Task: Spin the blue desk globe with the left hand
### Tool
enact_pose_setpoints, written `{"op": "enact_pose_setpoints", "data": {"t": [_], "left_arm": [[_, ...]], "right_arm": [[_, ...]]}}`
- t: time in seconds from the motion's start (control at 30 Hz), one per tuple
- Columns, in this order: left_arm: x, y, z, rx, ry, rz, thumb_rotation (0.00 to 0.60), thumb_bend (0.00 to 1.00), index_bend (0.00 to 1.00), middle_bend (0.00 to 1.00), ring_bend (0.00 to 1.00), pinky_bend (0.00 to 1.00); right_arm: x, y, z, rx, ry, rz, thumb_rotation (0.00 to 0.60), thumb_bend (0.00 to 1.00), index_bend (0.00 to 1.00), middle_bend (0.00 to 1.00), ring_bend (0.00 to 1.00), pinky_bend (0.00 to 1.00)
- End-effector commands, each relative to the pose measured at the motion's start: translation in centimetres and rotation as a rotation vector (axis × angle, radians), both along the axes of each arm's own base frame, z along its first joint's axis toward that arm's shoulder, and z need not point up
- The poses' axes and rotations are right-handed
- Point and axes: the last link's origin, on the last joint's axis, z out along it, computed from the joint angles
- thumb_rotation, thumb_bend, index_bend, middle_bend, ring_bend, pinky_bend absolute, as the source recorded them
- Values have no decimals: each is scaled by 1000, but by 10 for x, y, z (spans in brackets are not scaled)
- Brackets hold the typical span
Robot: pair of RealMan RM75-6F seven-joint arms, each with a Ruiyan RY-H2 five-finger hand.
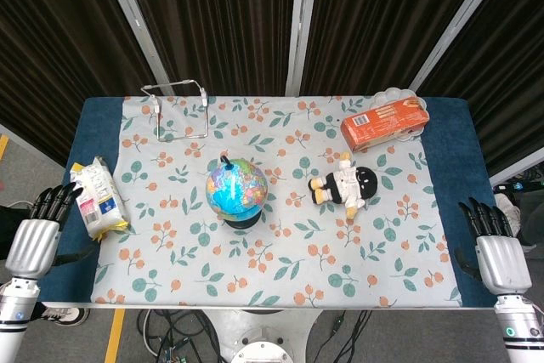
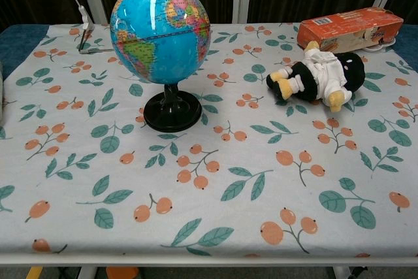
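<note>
The blue desk globe (image 1: 236, 189) stands upright on a black base near the middle of the floral tablecloth; in the chest view the globe (image 2: 160, 22) fills the upper left, above its base (image 2: 172, 112). My left hand (image 1: 38, 231) hangs off the table's left edge, fingers extended and slightly apart, holding nothing, well left of the globe. At the right front corner, my right hand (image 1: 495, 248) lies the same way, empty. Neither hand shows in the chest view.
A snack bag (image 1: 98, 197) lies at the left edge near my left hand. A plush doll (image 1: 344, 184) lies right of the globe. An orange box (image 1: 383, 123) rests on a white plate at the back right. A wire stand (image 1: 178, 108) sits at the back left.
</note>
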Motion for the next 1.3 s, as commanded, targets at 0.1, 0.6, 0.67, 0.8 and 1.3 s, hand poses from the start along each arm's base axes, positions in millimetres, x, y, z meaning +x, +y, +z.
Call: {"op": "enact_pose_setpoints", "data": {"t": [0.1,0.6,0.67,0.8,1.3], "left_arm": [[0,0,2,2,3,-1,600,51,73,35,0,0],[61,22,-16,-119,38,-252,600,51,73,35,0,0],[71,25,-23,-148,41,-288,600,50,73,35,0,0],[89,31,-36,-198,40,-352,600,51,73,35,0,0],[130,44,-59,-261,28,-493,600,89,73,35,0,0]], "right_arm": [[0,0,-2,8,2,-4,600,261,0,0,0,0],[-5,1,-5,26,13,-11,600,262,0,0,0,0],[-2,0,-6,28,15,0,600,262,0,0,0,0],[4,-3,-8,35,23,28,600,262,0,0,0,0],[5,-4,-12,48,23,24,600,262,0,0,0,0]]}}
